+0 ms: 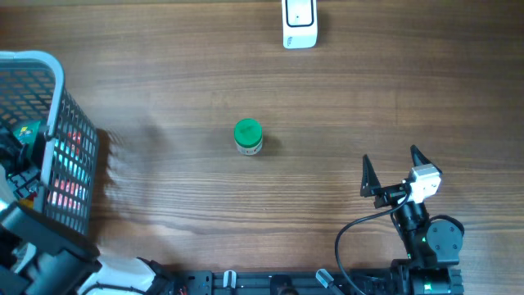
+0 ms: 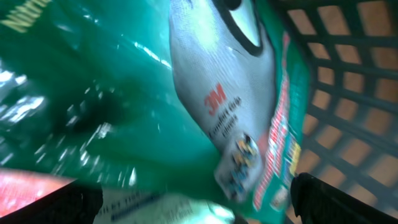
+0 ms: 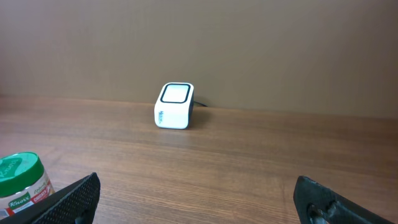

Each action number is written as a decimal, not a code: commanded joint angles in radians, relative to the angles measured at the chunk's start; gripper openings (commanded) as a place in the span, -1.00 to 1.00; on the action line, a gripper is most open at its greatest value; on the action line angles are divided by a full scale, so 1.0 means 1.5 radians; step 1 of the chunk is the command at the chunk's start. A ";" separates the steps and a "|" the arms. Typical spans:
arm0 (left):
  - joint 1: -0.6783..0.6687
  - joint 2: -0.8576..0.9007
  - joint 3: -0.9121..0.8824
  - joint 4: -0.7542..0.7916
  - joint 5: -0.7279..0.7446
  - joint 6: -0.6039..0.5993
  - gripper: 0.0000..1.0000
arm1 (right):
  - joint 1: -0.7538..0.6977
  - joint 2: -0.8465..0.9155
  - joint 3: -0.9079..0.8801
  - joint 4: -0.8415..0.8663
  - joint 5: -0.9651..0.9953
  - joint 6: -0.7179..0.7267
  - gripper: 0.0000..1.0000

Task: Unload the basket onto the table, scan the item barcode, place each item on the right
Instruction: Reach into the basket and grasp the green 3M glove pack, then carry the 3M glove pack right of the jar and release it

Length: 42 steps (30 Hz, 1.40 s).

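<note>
Green glove packet lies in the basket under the spread left jaws; right jaws are spread too, empty. Likely the pickup step: next, close on it, then carry it to the scanner.

1. Right end effector: open counter lane to Knorr jar and barcode scanner.
2. Left end effector down in wire basket: 3M glove pack close in front, mesh wall alongside.

One jar, scanner, basket, perhaps two packets
</note>
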 commanded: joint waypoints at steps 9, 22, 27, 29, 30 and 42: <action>-0.021 0.037 0.004 0.098 -0.128 0.112 -0.87 | 0.003 0.000 -0.001 0.004 -0.008 -0.007 1.00; -0.021 -0.214 0.008 0.097 0.040 0.220 -0.92 | 0.003 0.000 -0.001 0.004 -0.008 -0.007 0.99; -0.021 -0.362 0.008 0.092 0.108 0.301 -0.92 | 0.003 0.000 -0.001 0.004 -0.008 -0.007 0.99; -0.021 -0.415 0.008 0.091 0.162 0.352 -0.92 | 0.003 0.000 -0.001 0.004 -0.008 -0.007 0.99; -0.025 -0.442 0.008 0.090 0.212 0.369 -0.92 | 0.003 0.000 -0.001 0.004 -0.008 -0.007 0.99; -0.350 -0.513 0.008 -0.034 0.279 0.578 -0.92 | 0.003 0.000 -0.001 0.004 -0.008 -0.007 0.99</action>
